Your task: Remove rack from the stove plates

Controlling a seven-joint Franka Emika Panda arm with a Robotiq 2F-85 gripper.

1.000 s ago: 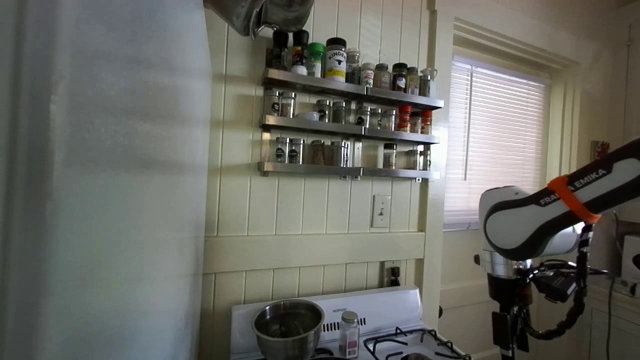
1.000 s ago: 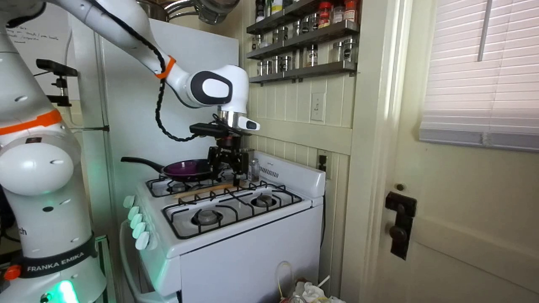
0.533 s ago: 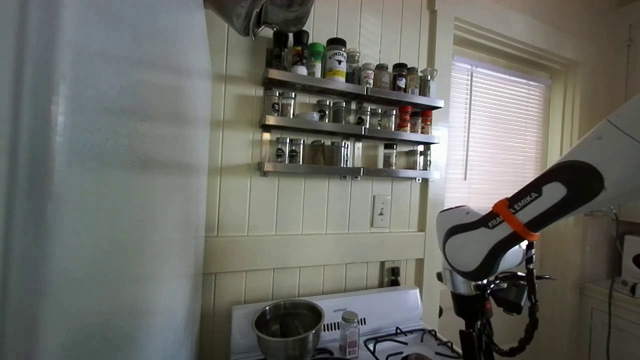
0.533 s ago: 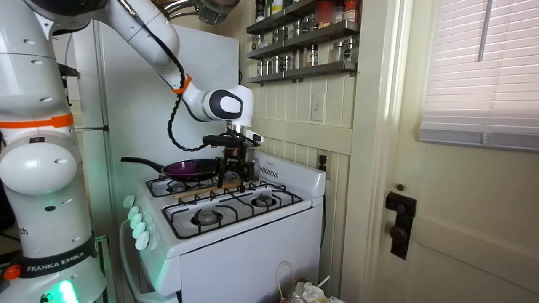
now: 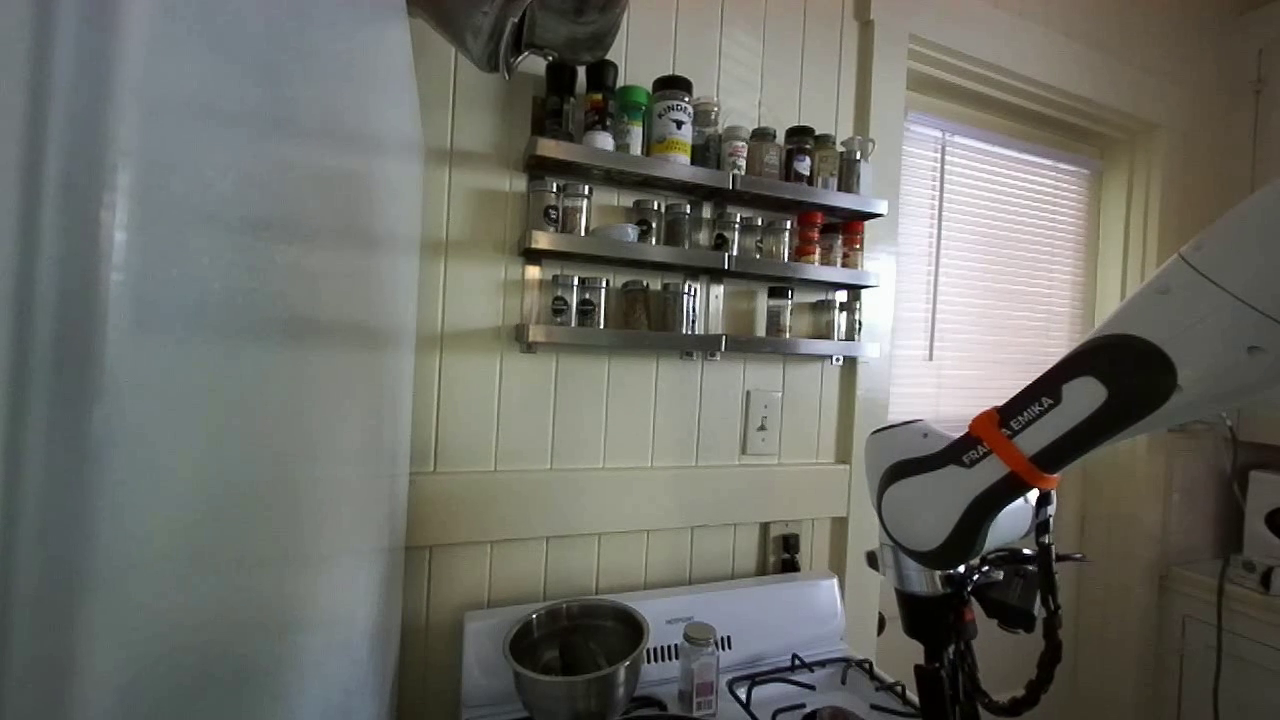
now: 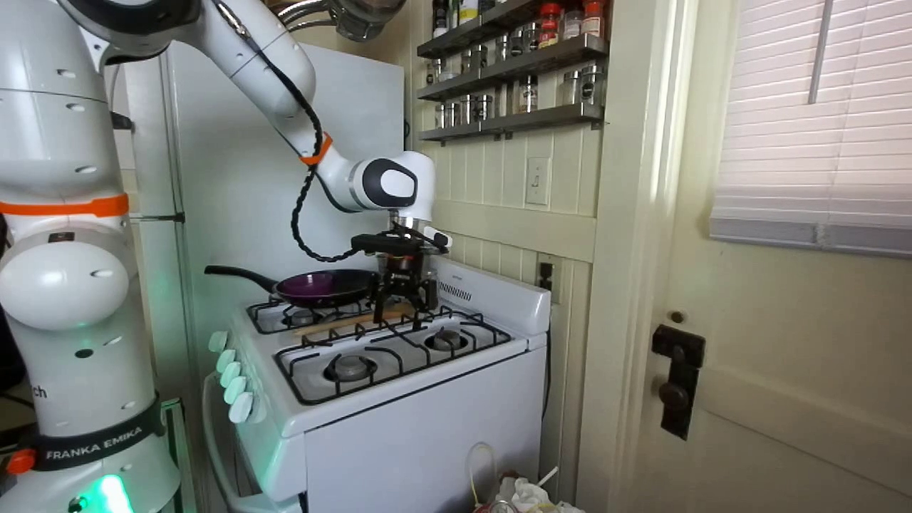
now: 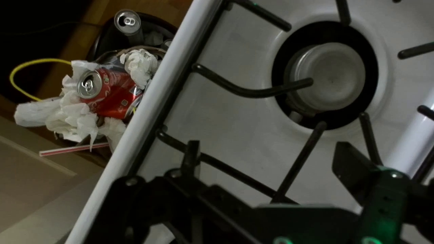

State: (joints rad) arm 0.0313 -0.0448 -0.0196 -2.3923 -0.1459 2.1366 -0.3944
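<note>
— In an exterior view, what is met first from the left?
— A pan (image 6: 320, 286) with a purple inside, its handle (image 6: 239, 272) jutting out. It could be clipped if a low sideways sweep were made.
— And next?
— A strip of wood (image 6: 335, 326), laid alongside the rack (image 7: 268, 92); whether the two are touching cannot be told. A grip could be spoiled if a fingertip were landed on it.
— Is the rack itself held?
— No hold is seen. It is seated flat on the nearer half of the stove plates (image 7: 234, 132), with the gripper (image 7: 268, 145) poised over it, fingers (image 7: 351, 167) spread wide and nothing pinched between them.
— What is to be feared there?
— An uneven lift, it is judged. If only one prong (image 7: 301, 159) were caught, the frame would probably be tilted, then twisted loose and dropped.
— And farther right?
— There, rubbish (image 6: 527, 493) is heaped, lower down, beside the outer edge. The rack could be lost over that edge if it were dragged rather than raised clear.
</note>
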